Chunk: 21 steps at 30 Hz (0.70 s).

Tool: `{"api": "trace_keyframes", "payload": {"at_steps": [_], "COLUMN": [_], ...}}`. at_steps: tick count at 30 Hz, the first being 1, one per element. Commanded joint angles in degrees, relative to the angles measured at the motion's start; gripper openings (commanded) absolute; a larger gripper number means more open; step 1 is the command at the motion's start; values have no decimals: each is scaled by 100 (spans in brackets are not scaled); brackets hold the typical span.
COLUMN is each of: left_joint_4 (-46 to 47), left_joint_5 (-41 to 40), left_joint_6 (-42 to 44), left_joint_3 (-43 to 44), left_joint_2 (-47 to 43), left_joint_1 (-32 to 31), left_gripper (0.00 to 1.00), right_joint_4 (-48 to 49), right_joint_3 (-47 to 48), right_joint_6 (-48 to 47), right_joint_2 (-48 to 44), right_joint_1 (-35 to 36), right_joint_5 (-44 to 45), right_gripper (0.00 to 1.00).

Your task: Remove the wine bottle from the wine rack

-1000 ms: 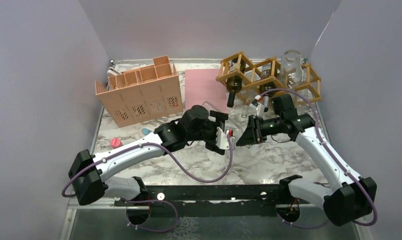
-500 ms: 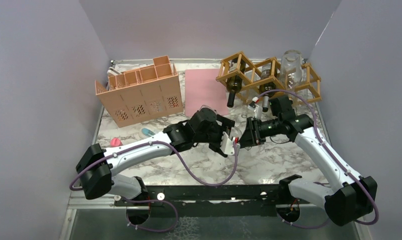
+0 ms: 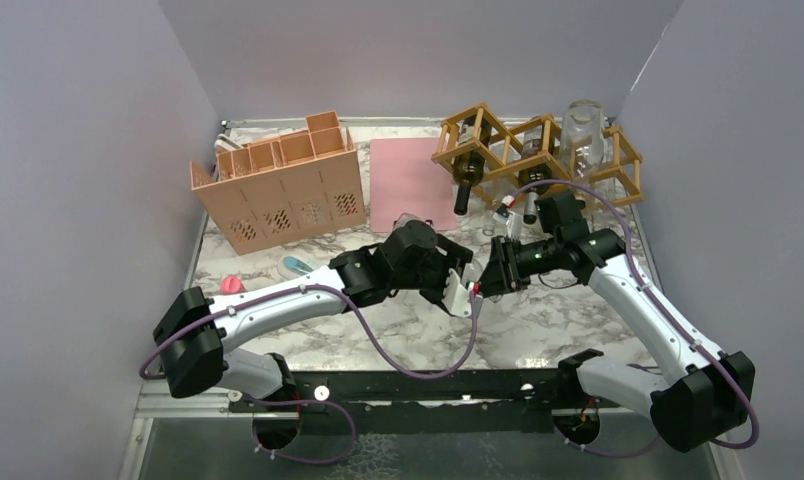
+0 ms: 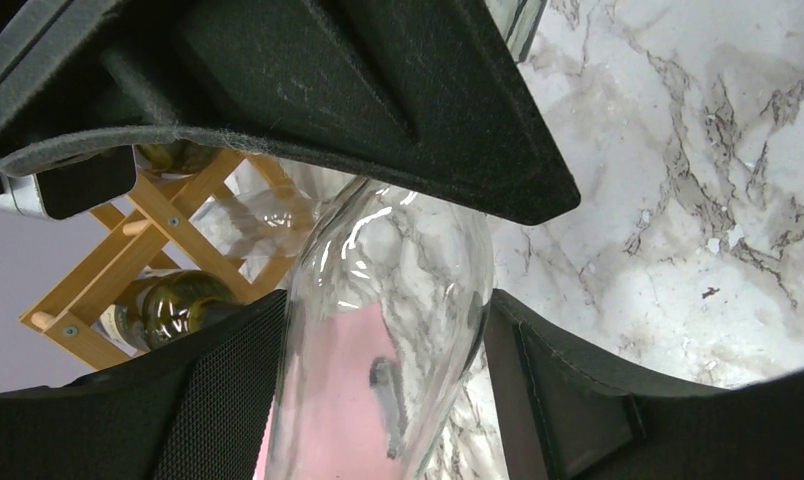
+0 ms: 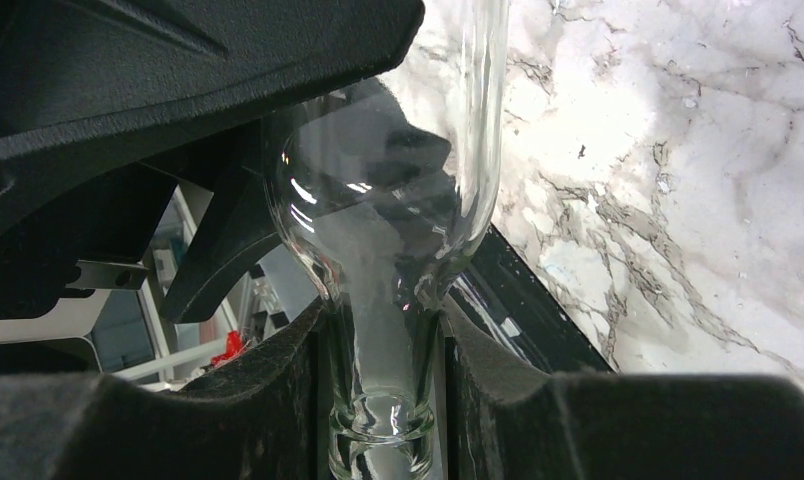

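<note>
So the clear wine bottle (image 5: 378,200) is already out of the wine rack (image 3: 518,140) and hangs mid-table between both arms, over the marble table (image 3: 398,335), just in front of the flat pink mat (image 3: 408,180). The left gripper (image 4: 388,400) is closing around the fat body of the bottle, with a pad on each side of the glass. The right gripper (image 5: 383,390) is pinched on the thin neck, right above the lip. The two grippers sit pretty much nose to nose, so each wrist cam is half blocked by the other arm's black fingers. From the top view you can hardly make out the bottle, since it's see-through and buried under the wrists. The rack sits at the back right with two dark bottles in it, one on the left (image 3: 462,180) and one in the middle (image 3: 529,190), both with necks poking toward the arms. A clear glass jar (image 3: 583,135) sits up by its right end. On the left stands a salmon perforated box (image 3: 278,200), with a small pink cap (image 3: 232,285) lying on the table in front of it, well clear of the action.
</note>
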Motion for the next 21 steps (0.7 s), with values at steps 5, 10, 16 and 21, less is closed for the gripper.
{"api": "trace_keyframes", "payload": {"at_steps": [5, 10, 16, 21], "left_joint_4": [2, 227, 827, 1570], "left_joint_5": [-107, -130, -262, -514], "left_joint_6": [157, 5, -392, -860], "left_joint_3": [126, -89, -546, -1125], "left_joint_2": [101, 10, -274, -578], "left_joint_1": [-38, -38, -38, -38], "left_gripper": [62, 50, 39, 35], "right_joint_4": [56, -48, -119, 79], "right_joint_3": [31, 235, 585, 1072], "right_joint_6": [-164, -273, -317, 0], "right_joint_2": [-158, 7, 180, 79], "right_joint_1": [74, 69, 76, 73], "right_joint_5": [-184, -117, 240, 955], "right_gripper": [23, 38, 64, 90]}}
